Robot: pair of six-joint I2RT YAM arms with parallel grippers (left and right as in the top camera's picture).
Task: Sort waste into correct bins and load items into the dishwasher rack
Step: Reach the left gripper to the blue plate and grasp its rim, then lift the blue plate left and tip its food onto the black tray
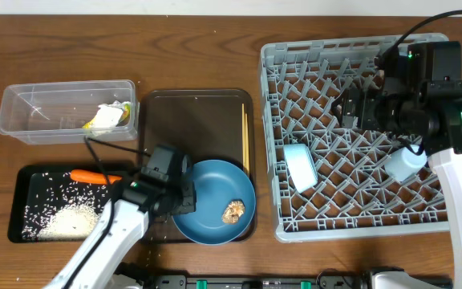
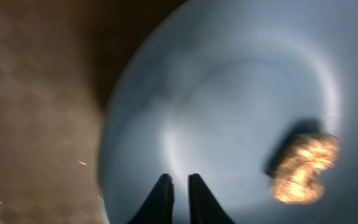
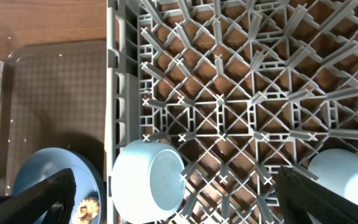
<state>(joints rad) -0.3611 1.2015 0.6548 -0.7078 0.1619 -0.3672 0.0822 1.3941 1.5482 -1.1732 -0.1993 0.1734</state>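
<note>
The brown food lump [image 1: 233, 211] sits on the right side of the large dark blue plate [image 1: 211, 181], low in the middle of the overhead view. It looks bumpy and golden-brown, a bit shiny, and it casts a small dark shadow. I think it is still there because it is waste and has to come off before the plate can be washed.

My left gripper [image 2: 179, 180] is over the left part of the plate. Its two black fingers are pressed almost together, with just a thin dark slit between them. I see nothing held there. I think it is placed like that to push or pick at the lump.

The plate rests on the lower end of the big dark brown serving tray [image 1: 191, 112]. The thin wooden chopsticks [image 1: 245, 136] lie along the tray's right edge, just above the plate.

To the left is the shallow black tray [image 1: 14, 201] with loose white rice [image 1: 70, 218] and the small orange carrot [image 1: 91, 176], so I guess food goes there. Above it, the clear plastic tub [image 1: 14, 112] holds the yellow-and-black wrapper [image 1: 95, 123] and the white tissue [image 1: 112, 115].

On the right is the big grey rack [image 1: 269, 120]. The pale blue bowl [image 1: 299, 166] and a small white cup [image 1: 405, 164] lie tipped among its pegs. My right gripper [image 3: 178, 177] hangs over the rack with its fingers wide apart, holding nothing.
</note>
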